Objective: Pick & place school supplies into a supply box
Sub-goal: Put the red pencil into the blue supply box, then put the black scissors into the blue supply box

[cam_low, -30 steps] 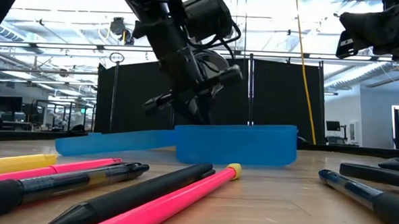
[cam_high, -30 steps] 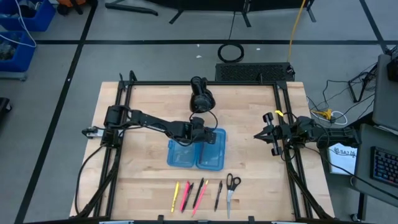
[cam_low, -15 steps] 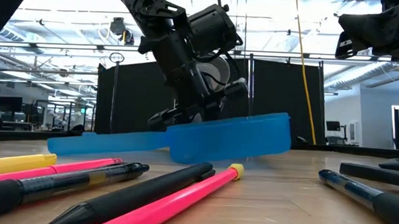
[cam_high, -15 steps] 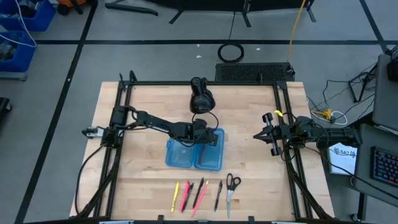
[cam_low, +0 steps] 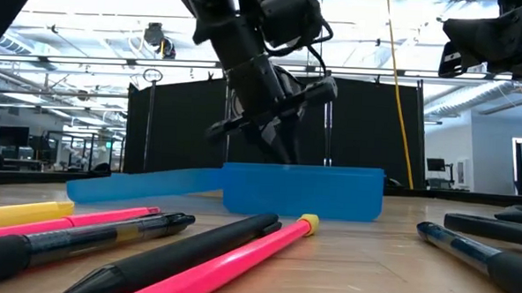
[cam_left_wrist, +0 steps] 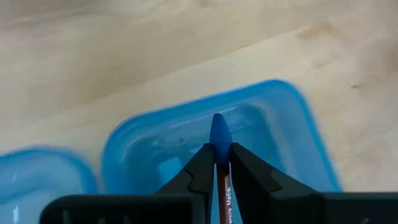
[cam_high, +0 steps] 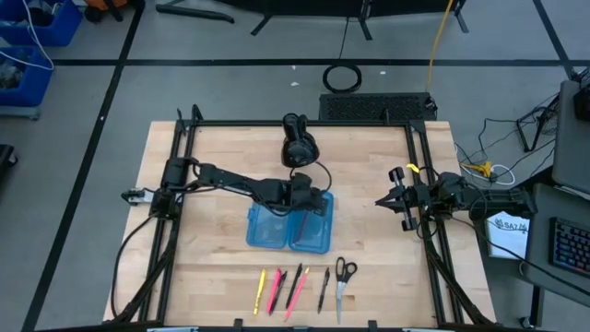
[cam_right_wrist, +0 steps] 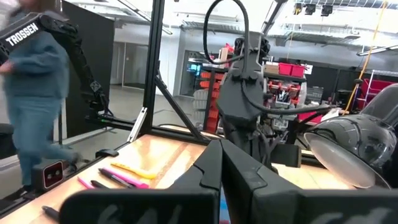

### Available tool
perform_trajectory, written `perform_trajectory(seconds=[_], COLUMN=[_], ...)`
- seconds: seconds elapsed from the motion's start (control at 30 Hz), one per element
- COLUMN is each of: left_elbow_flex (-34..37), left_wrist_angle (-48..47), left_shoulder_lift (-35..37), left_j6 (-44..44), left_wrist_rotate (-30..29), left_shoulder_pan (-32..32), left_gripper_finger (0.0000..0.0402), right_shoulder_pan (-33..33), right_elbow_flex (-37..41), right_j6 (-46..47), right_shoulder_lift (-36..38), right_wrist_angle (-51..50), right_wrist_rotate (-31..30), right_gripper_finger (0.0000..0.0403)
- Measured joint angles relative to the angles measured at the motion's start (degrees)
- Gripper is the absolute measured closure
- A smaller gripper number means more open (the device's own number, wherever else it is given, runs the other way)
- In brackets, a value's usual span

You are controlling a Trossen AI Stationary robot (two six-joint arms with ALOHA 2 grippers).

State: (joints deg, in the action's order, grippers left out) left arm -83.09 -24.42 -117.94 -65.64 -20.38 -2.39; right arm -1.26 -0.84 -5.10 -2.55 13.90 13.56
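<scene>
Overhead, my left tool [cam_high: 307,199] hangs above the right half of the translucent light-blue hinged plastic box [cam_high: 289,226] lying open mid-table, its fingers pinched on a red pencil with a blue cap [cam_left_wrist: 219,149]. Further right, my right tool [cam_high: 392,203] waits at the wooden table [cam_high: 212,267] edge, fingers pressed together. Loose pens [cam_high: 281,290] and black-handled scissors [cam_high: 343,277] lie in a row along the near edge.

My left gripper [cam_high: 307,195] hangs over the open translucent light-blue plastic supply box [cam_high: 289,227] mid-tabletop, blocking it from above. A black dome-shaped object [cam_high: 298,146] crowds the far edge. The right edge's middle is blocked by my right arm.
</scene>
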Motion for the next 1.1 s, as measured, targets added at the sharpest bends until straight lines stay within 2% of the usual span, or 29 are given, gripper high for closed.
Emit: perform_trajectory(seconds=[0.17,0.6,0.73,0.97,1.1], left_elbow_flex=[0.07,0.07,0.07,0.07,0.07], left_wrist_angle=[-8.08,-7.99,-7.74,-7.27,-7.28], left_shoulder_lift=[-0.06,-0.06,-0.06,-0.06,-0.06], left_j6=[-5.04,-2.36,-2.42,-4.62,-5.64], left_wrist_rotate=[-0.18,0.99,0.83,0.40,0.37], left_shoulder_pan=[-0.79,-1.33,-1.81,-1.88,-1.88], left_gripper_finger=[0.0350,0.0347,0.0322,0.0249,0.0231], right_shoulder_pan=[0.00,0.00,0.00,0.00,0.00], right_elbow_flex=[0.00,0.01,0.01,0.00,0.00], right_j6=[1.21,1.42,1.41,1.41,1.41], right_shoulder_lift=[0.00,0.00,0.00,0.00,0.00], right_wrist_angle=[0.01,1.00,1.00,1.00,1.33], right_wrist_rotate=[0.02,0.04,0.04,0.07,0.07], right_gripper_finger=[0.0403,0.0403,0.0403,0.0403,0.0403])
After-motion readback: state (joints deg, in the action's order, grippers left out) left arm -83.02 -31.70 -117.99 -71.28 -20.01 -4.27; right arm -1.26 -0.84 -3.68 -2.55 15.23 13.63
